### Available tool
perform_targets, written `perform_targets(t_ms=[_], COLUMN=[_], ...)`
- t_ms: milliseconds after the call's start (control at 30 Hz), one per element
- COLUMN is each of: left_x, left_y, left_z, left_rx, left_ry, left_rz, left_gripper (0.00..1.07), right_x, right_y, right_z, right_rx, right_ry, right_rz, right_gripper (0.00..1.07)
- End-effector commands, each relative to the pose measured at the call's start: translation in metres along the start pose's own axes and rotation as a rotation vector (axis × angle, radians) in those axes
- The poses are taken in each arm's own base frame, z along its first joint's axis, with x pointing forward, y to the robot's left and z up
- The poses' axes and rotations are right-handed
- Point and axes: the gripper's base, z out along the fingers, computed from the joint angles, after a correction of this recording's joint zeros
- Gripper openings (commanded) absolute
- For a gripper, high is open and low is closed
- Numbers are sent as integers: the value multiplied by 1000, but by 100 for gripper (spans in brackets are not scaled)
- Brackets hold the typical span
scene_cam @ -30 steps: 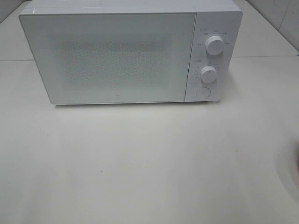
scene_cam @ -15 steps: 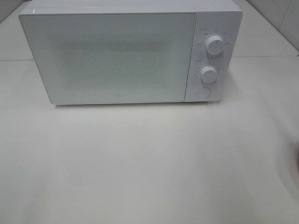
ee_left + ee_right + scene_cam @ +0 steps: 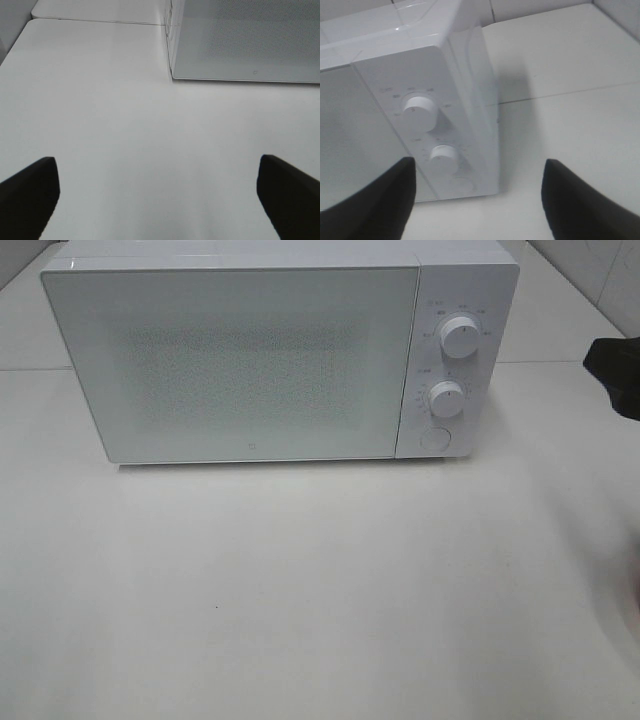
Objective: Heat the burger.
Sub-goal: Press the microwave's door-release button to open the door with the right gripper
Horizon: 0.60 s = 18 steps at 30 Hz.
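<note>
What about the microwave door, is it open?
No, the microwave door lies flush with the control panel, with no gap showing.

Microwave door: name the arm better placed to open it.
Right, likely. The right tool, open, faces the control panel and round button; the left tool, open, points at table by the door's other end.

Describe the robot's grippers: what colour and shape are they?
The left gripper and right gripper each show two matte black fingers with blunt, wedge-like tips. No cables or markings are visible. The high view shows only a blurred black bit of the right arm.
</note>
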Motion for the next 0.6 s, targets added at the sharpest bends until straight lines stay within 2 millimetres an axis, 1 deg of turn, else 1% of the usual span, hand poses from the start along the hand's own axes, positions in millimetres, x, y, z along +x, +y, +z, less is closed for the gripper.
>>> perform_targets(t_ms=[33,67,100,133,167,200,233,267,300,333,367,400,433,467,500,533,567,600], left_x=[1,1,1,1,1,1,1,1,1,1,1,1,1,1,1,1,1,1], left_y=[-1,-1,-1,-1,-1,-1,-1,-1,-1,-1,-1,-1,-1,-1,-1,-1,-1,-1], left_z=[-1,-1,-1,-1,-1,-1,-1,-1,-1,-1,-1,-1,-1,-1,-1,-1,-1,-1], left_rx=[8,8,8,8,8,8,8,8,8,8,8,8,8,8,8,8,8,8], left_ry=[-8,-8,-8,-8,-8,-8,-8,-8,-8,-8,-8,-8,-8,-8,-8,-8,-8,-8], left_rz=[-3,-3,-3,-3,-3,-3,-3,-3,-3,-3,-3,-3,-3,-3,-3,-3,-3,-3], left_gripper=[100,100,100,100,100,100,100,100,100,100,100,100,100,100,100,100,100,100], right_x=[3,4,6,6,7,8,8,9,9,9,9,9,9,9,9,9,9,9], right_y=[9,13,18,18,20,24,24,26,26,27,27,27,27,27,27,27,27,27], right_z=[-1,-1,-1,-1,-1,-2,-2,-2,-2,-2,-2,-2,-2,-2,-2,-2,-2,-2], right_rx=[-56,-71,-97,-97,-104,-118,-118,-127,-127,-130,-130,-130,-129,-124,-124,-119,-119,-118], right_ry=[5,14,32,32,39,53,53,65,65,70,75,75,78,85,85,92,92,94], right_rz=[109,145,233,233,273,352,352,446,446,484,572,572,626,748,748,849,849,885], right_gripper=[58,53,38,38,30,16,16,0,0,0,0,0,0,0,0,0,0,0])
